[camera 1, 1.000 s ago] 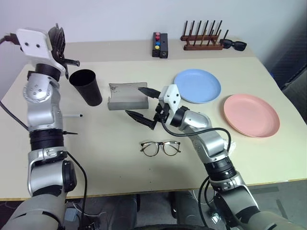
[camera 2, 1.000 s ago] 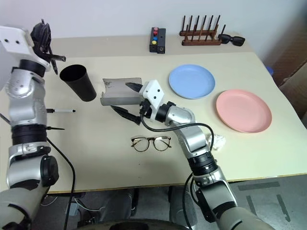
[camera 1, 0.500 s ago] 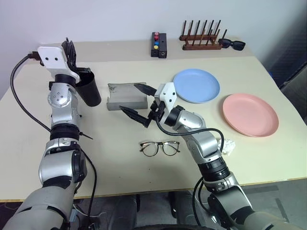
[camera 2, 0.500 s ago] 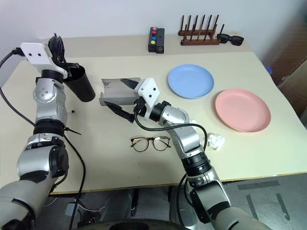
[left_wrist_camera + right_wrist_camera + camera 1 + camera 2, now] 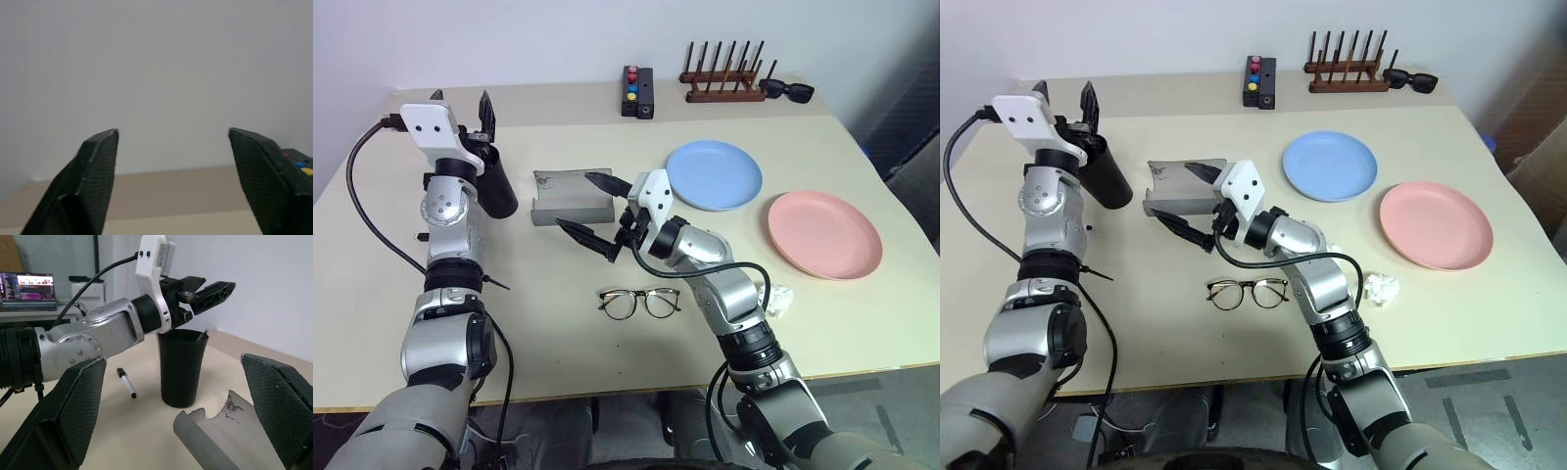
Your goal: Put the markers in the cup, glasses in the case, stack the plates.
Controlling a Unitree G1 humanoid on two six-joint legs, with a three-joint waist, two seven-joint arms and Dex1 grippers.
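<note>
The black cup (image 5: 495, 184) stands at the table's left. My left gripper (image 5: 461, 100) hovers just above its rim, open and holding nothing. A thin dark marker tip (image 5: 204, 333) pokes out of the cup (image 5: 180, 366). The white marker with a black cap (image 5: 126, 383) lies on the table beside the cup, mostly hidden by my left arm in the head views. The grey case (image 5: 572, 197) lies open mid-table. My right gripper (image 5: 596, 209) is open just in front of it. The glasses (image 5: 639, 302) rest nearer me. The blue plate (image 5: 715, 174) and pink plate (image 5: 824, 234) lie apart at the right.
A small black box with coloured buttons (image 5: 639, 91), a wooden peg rack (image 5: 724, 84) and black sunglasses (image 5: 790, 91) line the back edge. A crumpled white paper (image 5: 782, 297) lies near my right forearm.
My left gripper came down over the cup and opened; the dark marker it held has left its jaws and now shows in the cup. My right arm has barely moved.
</note>
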